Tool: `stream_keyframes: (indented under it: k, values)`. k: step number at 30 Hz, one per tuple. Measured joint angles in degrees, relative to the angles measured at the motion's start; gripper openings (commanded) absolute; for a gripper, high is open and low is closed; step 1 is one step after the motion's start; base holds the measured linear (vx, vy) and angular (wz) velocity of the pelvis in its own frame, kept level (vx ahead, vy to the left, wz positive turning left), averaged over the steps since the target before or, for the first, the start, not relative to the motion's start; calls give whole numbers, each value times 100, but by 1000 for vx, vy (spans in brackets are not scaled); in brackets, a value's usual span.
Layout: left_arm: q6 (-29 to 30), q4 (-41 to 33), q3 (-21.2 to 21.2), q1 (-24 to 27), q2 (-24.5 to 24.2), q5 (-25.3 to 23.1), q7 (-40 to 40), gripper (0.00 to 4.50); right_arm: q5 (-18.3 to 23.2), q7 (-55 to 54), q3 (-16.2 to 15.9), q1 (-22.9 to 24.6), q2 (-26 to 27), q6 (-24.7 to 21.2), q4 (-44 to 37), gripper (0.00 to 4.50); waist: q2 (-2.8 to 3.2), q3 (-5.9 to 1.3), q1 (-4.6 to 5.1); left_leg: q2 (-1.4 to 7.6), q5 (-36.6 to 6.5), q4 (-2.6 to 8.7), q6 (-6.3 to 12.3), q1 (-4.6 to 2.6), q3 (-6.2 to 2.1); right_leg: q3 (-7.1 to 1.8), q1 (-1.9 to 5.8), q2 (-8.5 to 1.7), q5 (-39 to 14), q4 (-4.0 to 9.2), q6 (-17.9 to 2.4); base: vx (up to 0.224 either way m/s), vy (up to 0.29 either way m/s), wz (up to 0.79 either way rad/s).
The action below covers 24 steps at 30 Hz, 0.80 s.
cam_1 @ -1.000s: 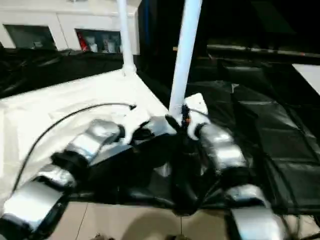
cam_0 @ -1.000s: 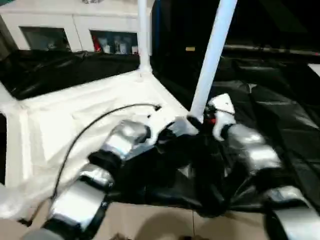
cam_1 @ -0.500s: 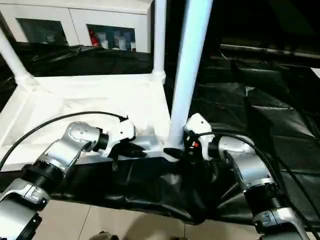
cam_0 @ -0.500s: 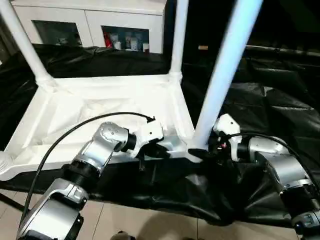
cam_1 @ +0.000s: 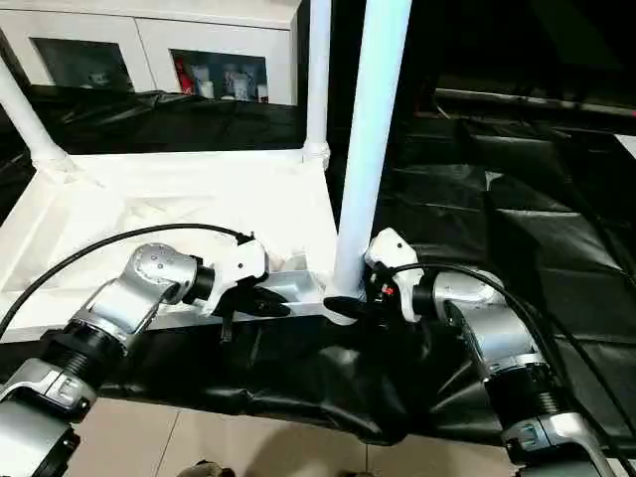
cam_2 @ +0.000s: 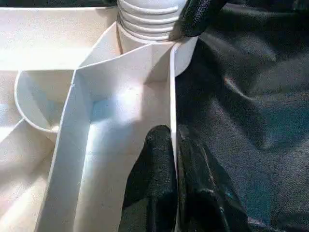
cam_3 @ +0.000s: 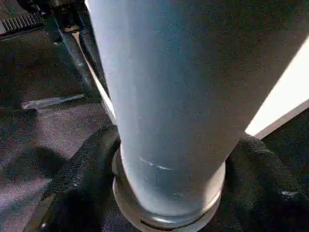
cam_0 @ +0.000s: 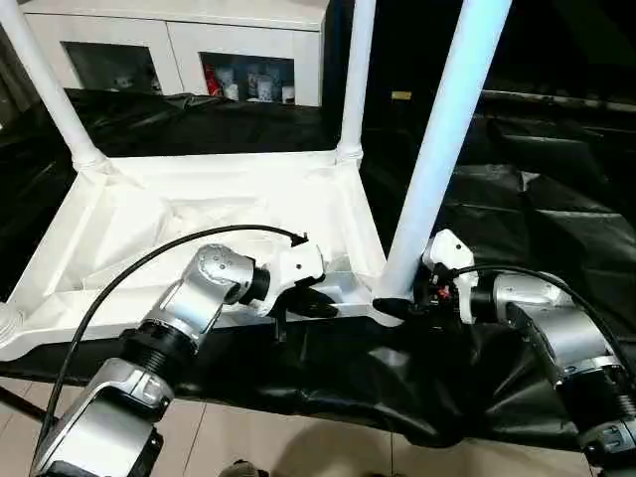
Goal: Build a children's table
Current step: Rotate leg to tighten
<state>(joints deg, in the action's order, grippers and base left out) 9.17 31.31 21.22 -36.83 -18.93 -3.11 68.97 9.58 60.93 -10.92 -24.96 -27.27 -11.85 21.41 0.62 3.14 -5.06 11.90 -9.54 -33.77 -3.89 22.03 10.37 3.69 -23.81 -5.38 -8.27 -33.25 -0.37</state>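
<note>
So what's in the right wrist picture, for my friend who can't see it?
A fat white table leg stands up close, its round bottom end near a black sheet. The right claw has one black finger on each side of the leg's base.

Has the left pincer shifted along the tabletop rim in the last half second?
No. The left pincer still pinches the tabletop rim beside the near leg, same spot.

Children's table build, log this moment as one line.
stage: near-right long white tubular leg upright in socket | left gripper: pinching white plastic ribbed tabletop rim | right gripper: fingers around leg base | other legs: three standing
</note>
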Motion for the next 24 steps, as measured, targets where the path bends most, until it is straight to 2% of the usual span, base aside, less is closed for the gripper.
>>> stream_keyframes:
  k: [7,10,11,13,16,20,24]
  values:
    - [70,-27,-9,19,1,2,-38,0,-23,-134,12,-11,103,26,99,275,0,0,11,1,0,0,0,-4,0,-1,1,2,0,0,0,0,0,0]
    - [181,217,-145,-71,159,-35,-481,0,-29,-900,217,-155,541,118,554,275,-5,-3,106,0,0,-14,-1,-13,-4,-2,3,3,0,-16,0,0,0,0]
    - [235,478,-215,-223,334,-106,-816,0,-45,-1432,403,-256,788,87,791,275,-11,-5,143,0,1,-16,-2,-12,-5,-2,4,3,1,-18,0,0,0,0]
    - [306,711,-236,-362,521,-163,-1211,0,-51,-2016,549,-350,976,47,985,274,-10,-5,164,-4,1,-17,-2,-12,-5,-5,5,0,0,-18,0,0,0,0]
    - [519,1262,-332,-707,1020,-255,-2127,0,-142,-3404,875,-647,1492,-53,1392,274,-11,-6,181,-4,1,-20,-2,-13,-9,-4,7,1,-9,-19,16,0,0,0]
    - [702,1993,-467,-1149,1651,-304,-3162,0,-376,-4910,1109,-1147,1974,-43,2037,274,-10,-6,188,-7,1,-20,-3,-11,-13,-2,9,1,-9,-18,18,0,0,0]
    - [635,2273,-521,-1278,1819,-303,-3379,0,-488,-5117,1108,-1310,2037,30,2306,274,-7,-9,169,-7,1,-19,-2,-12,-21,3,16,1,-9,-17,19,0,0,0]
